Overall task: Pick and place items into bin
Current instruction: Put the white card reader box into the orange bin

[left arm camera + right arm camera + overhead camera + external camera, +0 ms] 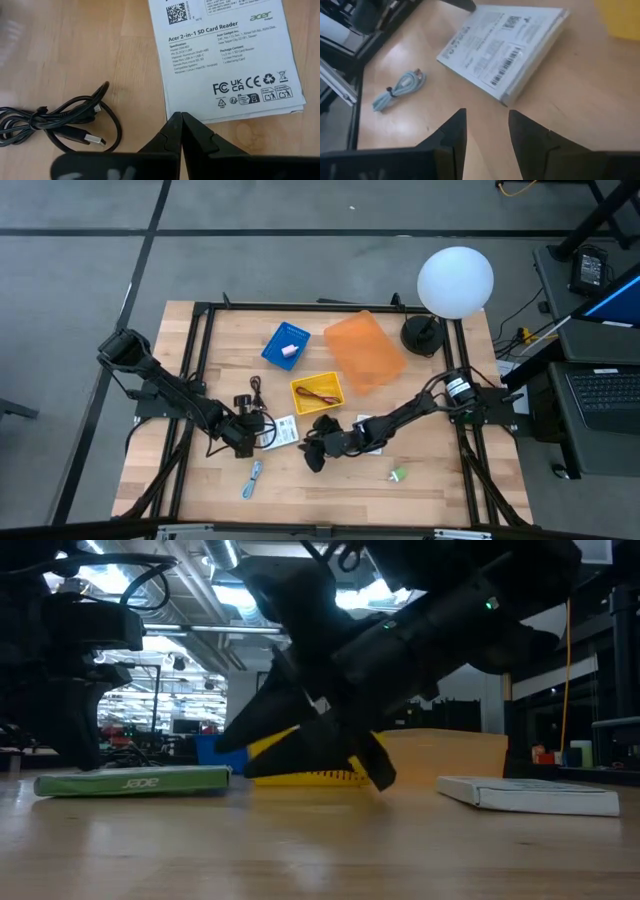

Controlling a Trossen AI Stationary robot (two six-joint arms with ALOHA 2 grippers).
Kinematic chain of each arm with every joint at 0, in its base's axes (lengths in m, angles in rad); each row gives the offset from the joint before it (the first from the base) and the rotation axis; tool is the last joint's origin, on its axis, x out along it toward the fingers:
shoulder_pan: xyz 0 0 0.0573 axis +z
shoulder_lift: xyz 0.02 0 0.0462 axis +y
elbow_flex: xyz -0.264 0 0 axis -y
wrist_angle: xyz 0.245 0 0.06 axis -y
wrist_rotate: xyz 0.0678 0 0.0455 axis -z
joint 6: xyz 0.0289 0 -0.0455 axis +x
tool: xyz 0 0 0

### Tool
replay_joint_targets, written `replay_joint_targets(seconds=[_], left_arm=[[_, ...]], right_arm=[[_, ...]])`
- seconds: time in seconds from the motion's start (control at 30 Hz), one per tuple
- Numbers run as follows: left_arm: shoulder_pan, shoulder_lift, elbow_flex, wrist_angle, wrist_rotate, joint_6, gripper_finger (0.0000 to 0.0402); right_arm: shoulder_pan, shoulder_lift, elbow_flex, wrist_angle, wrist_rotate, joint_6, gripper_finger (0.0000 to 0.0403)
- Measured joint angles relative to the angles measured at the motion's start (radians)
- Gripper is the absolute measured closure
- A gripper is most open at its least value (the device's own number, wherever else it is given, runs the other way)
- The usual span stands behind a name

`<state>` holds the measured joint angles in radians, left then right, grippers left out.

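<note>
A white labelled packet point(281, 430) lies flat on the table between my two grippers. My left gripper point(245, 436) is shut, its tips point(180, 120) at that packet's edge point(167, 112), with the black cord point(60, 122) beside it. My right gripper point(314, 452) is open with nothing between its fingers. It hovers low over bare wood just short of the same packet point(505, 45). The other white packet point(372, 427) lies partly under the right arm. The yellow bin point(317, 393) holds a dark-red cord. A blue-silver cord point(252, 478) and a small green piece point(399, 475) lie near the front edge. My left gripper's shut fingertips point(175, 122) stand right at the white packet's edge point(167, 112), coming slanting down from the table's left. I cannot tell whether they touch it. The packet lies flat on the table.
A blue tray point(286, 345) with a tiny pink block and an orange container point(365, 352) stand behind the yellow bin. A white globe lamp point(455, 280) stands at the far right corner. Bare wood lies along the front edge.
</note>
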<state>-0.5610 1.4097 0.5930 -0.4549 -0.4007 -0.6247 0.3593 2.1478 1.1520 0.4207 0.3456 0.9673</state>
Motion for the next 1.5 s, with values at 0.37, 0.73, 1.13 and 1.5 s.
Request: replay_joint_targets(seconds=[0.37,0.73,1.13,1.5], left_arm=[[0.0,0.0,0.0,0.001,0.001,-0.001,0.04],[0.0,0.0,0.0,0.002,0.001,-0.001,0.0401],[0.0,0.0,0.0,0.005,-0.005,-0.008,0.04],[0.0,0.0,-0.001,0.005,-0.006,-0.008,0.0399]], right_arm=[[-0.022,0.014,0.016,-0.041,0.001,0.074,0.0276],[-0.032,0.012,0.017,-0.064,-0.006,0.102,0.0276],[-0.039,0.015,0.076,-0.245,-0.06,0.151,0.0276],[-0.042,0.022,0.145,-0.325,-0.054,0.103,0.0276]])
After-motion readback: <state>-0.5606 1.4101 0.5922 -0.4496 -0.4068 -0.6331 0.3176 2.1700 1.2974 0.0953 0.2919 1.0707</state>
